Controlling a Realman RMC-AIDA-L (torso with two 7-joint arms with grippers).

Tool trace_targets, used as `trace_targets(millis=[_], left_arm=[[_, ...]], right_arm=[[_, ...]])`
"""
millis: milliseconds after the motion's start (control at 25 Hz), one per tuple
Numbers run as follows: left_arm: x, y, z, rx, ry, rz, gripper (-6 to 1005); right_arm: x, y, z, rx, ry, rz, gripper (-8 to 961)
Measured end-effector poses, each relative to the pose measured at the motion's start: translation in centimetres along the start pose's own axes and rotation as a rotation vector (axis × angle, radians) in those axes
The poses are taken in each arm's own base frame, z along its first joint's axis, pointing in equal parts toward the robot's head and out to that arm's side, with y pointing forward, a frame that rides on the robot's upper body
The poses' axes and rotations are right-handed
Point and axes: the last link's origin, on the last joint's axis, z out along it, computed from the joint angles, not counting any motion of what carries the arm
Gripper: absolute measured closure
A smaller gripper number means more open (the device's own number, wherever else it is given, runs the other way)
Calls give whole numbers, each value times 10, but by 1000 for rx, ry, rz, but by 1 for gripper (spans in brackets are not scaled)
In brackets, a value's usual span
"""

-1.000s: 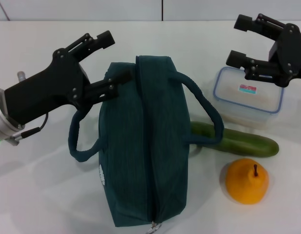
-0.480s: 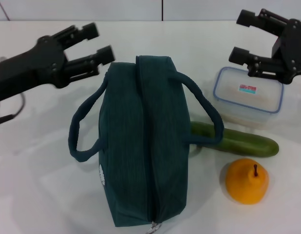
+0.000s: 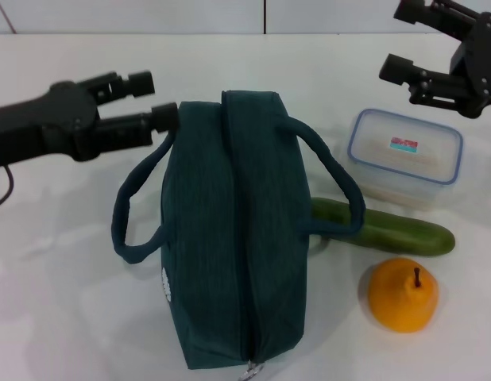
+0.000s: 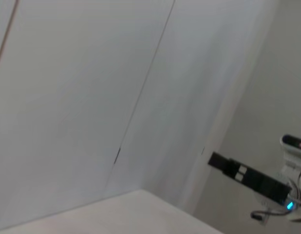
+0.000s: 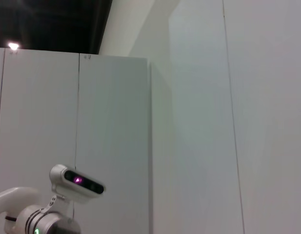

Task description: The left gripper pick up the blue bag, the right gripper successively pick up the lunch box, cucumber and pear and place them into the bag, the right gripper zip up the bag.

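The dark blue bag (image 3: 230,230) lies in the middle of the white table, zipper along its top, with one handle (image 3: 138,198) on its left and one (image 3: 333,178) on its right. My left gripper (image 3: 150,99) is open at the bag's far left corner, its lower finger close to that corner above the left handle. My right gripper (image 3: 404,40) is open, raised behind the clear lunch box (image 3: 404,155). The cucumber (image 3: 384,226) lies in front of the lunch box, the orange pear (image 3: 403,294) in front of that. The wrist views show mostly walls.
The white table (image 3: 63,302) extends left of and in front of the bag. A wall with panel seams rises behind the table.
My left gripper swung up and back from the bag's left side, then moved slightly left and to the front, beside the bag's far left corner. My right gripper rose away from the lunch box.
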Motion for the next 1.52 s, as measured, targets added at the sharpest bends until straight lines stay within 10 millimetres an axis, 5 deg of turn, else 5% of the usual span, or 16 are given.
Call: trace_targets(millis=[480, 1520], left_arm=[[-27, -14, 8, 88, -71, -103, 123], [-29, -20, 32, 61, -84, -215, 124]], right_arm=[[0, -4, 16, -8, 22, -35, 116], [1, -8, 18, 7, 49, -49, 118]])
